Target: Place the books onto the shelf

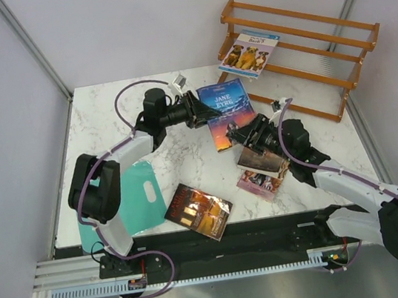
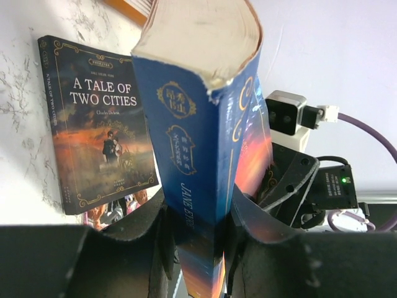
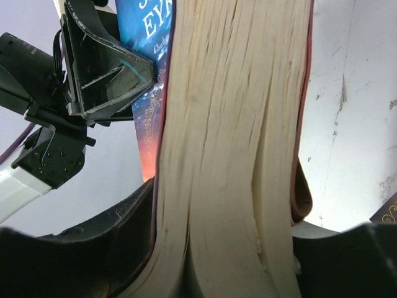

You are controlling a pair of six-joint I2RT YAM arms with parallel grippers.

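Book [image 1: 224, 108] between both grippers [image 1: 197, 109] [image 1: 247, 133] (tight)

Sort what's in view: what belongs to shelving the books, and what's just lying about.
Belongs to the job:
shelf
dog book, already on the shelf
Jane Eyre
A Tale of Two Cities
pink-purple book
red-brown book

Just lying about:
teal sheet with a handle hole

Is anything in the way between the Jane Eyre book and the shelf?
Nothing visible. The left gripper and right gripper hold Jane Eyre, and only bare marble table lies between it and the wooden shelf. The dog book leans on the shelf's left end.
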